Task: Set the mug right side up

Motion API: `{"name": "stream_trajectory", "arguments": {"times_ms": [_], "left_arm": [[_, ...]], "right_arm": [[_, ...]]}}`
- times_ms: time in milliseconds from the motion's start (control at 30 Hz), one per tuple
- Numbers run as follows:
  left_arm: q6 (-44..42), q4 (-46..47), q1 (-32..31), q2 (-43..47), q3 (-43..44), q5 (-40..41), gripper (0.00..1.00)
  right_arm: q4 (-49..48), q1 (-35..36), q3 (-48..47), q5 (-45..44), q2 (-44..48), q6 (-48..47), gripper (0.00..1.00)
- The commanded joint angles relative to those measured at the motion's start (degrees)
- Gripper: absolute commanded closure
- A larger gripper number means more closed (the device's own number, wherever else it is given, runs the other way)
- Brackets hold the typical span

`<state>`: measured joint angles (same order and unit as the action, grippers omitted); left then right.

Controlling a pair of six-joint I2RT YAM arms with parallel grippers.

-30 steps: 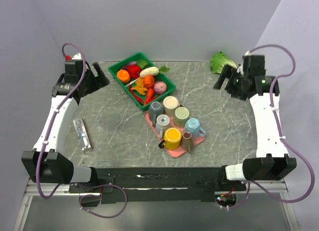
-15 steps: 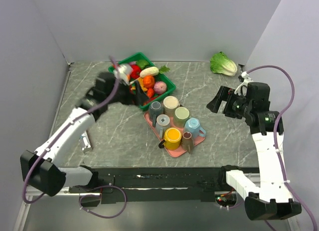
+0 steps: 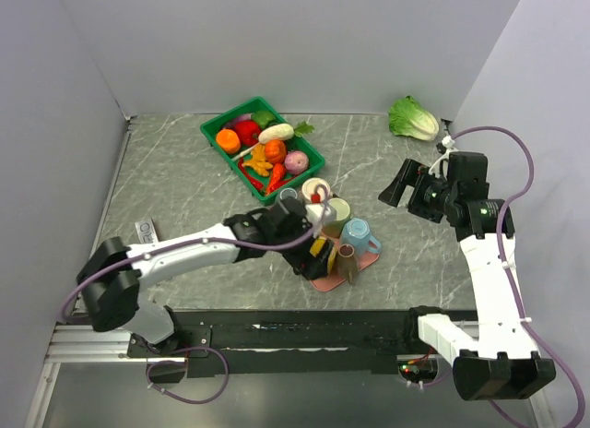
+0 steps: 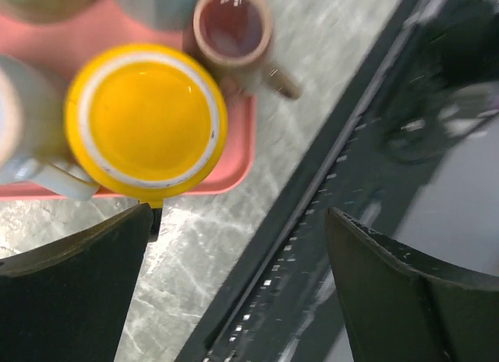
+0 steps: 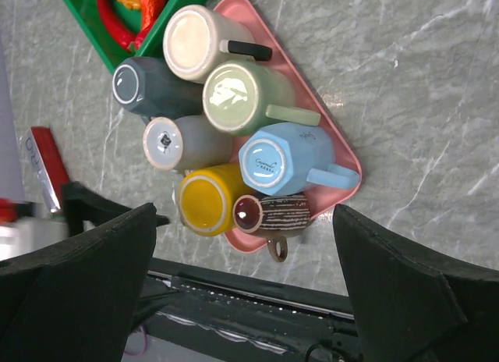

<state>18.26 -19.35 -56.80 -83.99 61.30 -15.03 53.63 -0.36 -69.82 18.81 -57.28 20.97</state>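
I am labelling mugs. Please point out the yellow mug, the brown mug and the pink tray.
yellow mug point(image 4: 146, 122): left wrist view, middle of its upward face.
brown mug point(image 4: 231, 26): left wrist view, middle of its upward face.
pink tray point(image 4: 235, 155): left wrist view, bare corner beside the yellow mug.

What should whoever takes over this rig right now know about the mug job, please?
Left gripper: open, empty, hovering over the yellow mug.
Right gripper: open, empty, held in the air off to the right.
Mugs: the yellow mug and five other mugs sit bottom up on the pink tray.
Done: nothing turned yet.
Left: grasp a mug, probably the yellow one, flip it and set it down upright.
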Motion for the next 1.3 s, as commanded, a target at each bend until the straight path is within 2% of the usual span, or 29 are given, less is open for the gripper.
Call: {"name": "stream_trajectory", "arguments": {"times_ms": [0,100,267,400,533,733,867,1267], "left_arm": [[-4.3,-2.1,-4.8,-4.1,3.3,10.4,0.01],[-4.6,-0.9,-6.1,-5.1,3.2,14.7,0.02],[-5.2,0.0,-6.3,-2.9,3.5,16.4,0.01],[-5.3,-4.6,-6.5,-2.9,6.8,16.8,0.01],[-5.7,-3.2,-6.5,-1.7,3.7,17.0,0.01],[-6.7,-2.2,-6.5,-4.6,2.0,18.5,0.03],[-8.0,-3.6,-6.2,-7.8,3.1,22.1,0.11],[-9.1,-1.0,-3.8,-9.9,2.1,16.8,0.39]], "right_arm": [[-2.6,0.1,1.0,0.8,2.0,-0.2,0.0],[-2.9,0.1,1.2,0.1,1.6,-0.1,0.0],[-3.3,0.1,0.4,0.9,-0.4,0.4,0.0],[-4.0,0.1,0.2,0.4,-1.2,0.6,0.0],[-4.9,0.1,0.7,-0.4,-1.3,1.5,0.0],[-4.7,0.1,1.2,-1.9,-2.2,1.9,0.0],[-4.9,0.1,2.2,-2.6,-2.1,2.4,0.0],[-4.5,0.1,3.1,-5.4,-2.1,3.5,0.0]]}}
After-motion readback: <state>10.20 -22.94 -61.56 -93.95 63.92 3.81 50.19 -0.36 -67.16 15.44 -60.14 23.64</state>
